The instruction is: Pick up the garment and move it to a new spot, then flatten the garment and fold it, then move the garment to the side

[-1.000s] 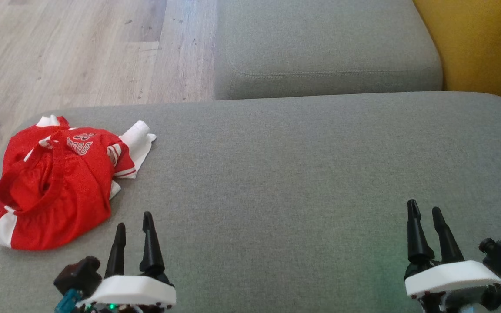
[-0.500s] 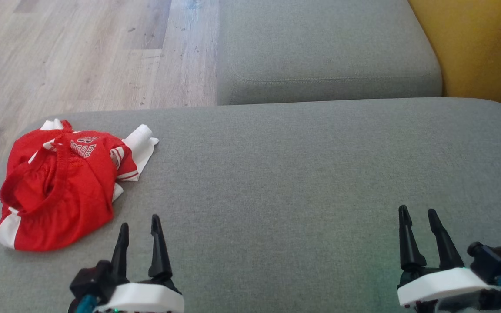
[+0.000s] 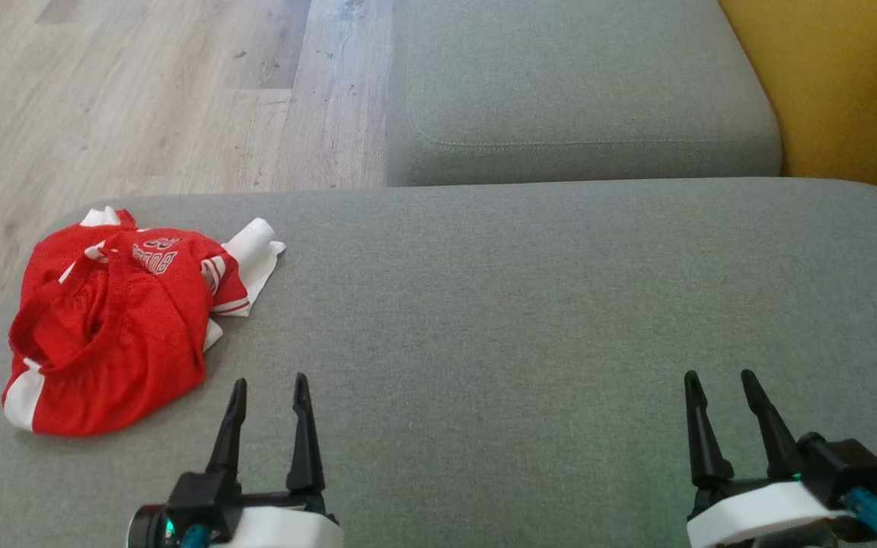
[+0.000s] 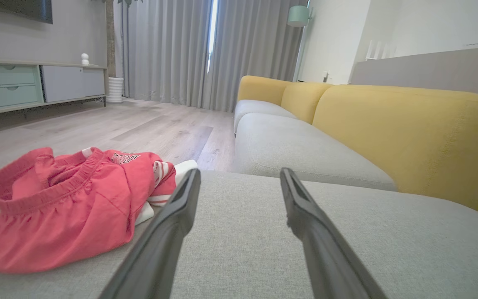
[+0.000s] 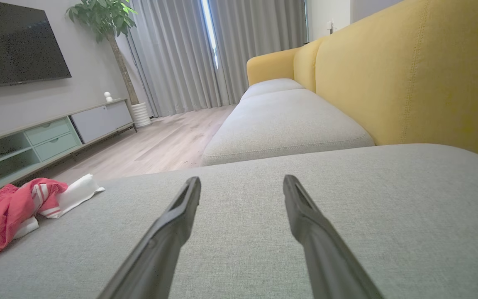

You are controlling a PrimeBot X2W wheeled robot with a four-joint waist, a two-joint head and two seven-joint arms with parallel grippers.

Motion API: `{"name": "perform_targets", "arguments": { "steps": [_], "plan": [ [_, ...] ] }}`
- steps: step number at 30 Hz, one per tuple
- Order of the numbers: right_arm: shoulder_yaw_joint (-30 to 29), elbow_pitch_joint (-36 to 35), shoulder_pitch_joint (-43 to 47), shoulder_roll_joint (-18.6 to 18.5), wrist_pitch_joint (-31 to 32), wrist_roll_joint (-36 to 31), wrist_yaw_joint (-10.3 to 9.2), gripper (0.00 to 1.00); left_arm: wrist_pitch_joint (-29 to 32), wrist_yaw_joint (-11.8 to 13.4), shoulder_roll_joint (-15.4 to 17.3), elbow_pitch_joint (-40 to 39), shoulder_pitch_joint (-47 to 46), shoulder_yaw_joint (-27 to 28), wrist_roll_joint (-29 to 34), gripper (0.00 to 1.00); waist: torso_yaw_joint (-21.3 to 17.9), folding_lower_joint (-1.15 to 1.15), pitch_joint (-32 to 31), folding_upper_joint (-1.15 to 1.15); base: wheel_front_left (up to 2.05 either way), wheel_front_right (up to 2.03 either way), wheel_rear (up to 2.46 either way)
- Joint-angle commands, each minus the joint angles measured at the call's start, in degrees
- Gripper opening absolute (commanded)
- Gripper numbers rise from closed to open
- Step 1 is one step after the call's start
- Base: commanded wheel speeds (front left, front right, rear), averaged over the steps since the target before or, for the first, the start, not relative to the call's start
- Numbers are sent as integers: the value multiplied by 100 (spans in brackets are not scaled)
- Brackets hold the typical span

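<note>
The garment (image 3: 115, 320) is a crumpled red piece with white trim and lettering, bunched at the left end of the grey cushion (image 3: 522, 304). My left gripper (image 3: 269, 382) hovers open just right of it and nearer me, nothing between its fingers. In the left wrist view the garment (image 4: 60, 203) lies left of the left gripper (image 4: 240, 174). My right gripper (image 3: 716, 376) stands open over the right part of the cushion, far from the cloth. In the right wrist view the right gripper (image 5: 242, 179) is open and the garment (image 5: 19, 209) is at the far left.
A second grey seat cushion (image 3: 583, 84) lies beyond, with a yellow sofa back (image 3: 857, 84) along the right. Wooden floor (image 3: 141, 91) drops off past the cushion's far-left edge. A TV unit (image 5: 52, 133) stands across the room.
The camera has shifted a little. Both grippers have drawn inward toward each other and slightly back toward me; both stay open. The garment lies as before.
</note>
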Motion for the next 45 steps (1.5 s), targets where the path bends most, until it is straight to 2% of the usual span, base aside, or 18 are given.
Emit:
{"name": "perform_targets", "arguments": {
  "steps": [1, 15, 32, 38, 45],
  "plan": [
    [118, -169, -148, -58, -97, -210, 39, 100, -86, 58, 15, -240, -126, 80, 209, 100, 10, 0, -6, 0, 0, 0, 0],
    [102, 169, -29, -63, -349, -1299, 44, 100, -339, 179, 19, -190, -4, -51, 1197, 100, 54, 0, -162, 0, 0, 0, 0],
    [100, 295, 12, -63, -349, -1318, 44, 100, -339, 140, 19, -26, 15, 9, 1169, 100, 108, 0, -173, 0, 0, 0, 0],
    [100, 293, 59, -63, -349, -1321, 44, 100, -339, 173, 19, 9, -38, 44, 1161, 100, 436, 0, -150, 0, 0, 0, 0],
    [117, 246, 42, -63, -349, -1259, 44, 100, -339, 222, 19, -23, -39, 161, 1194, 100, 1177, 0, -66, 0, 0, 0, 0]
  ]
}}
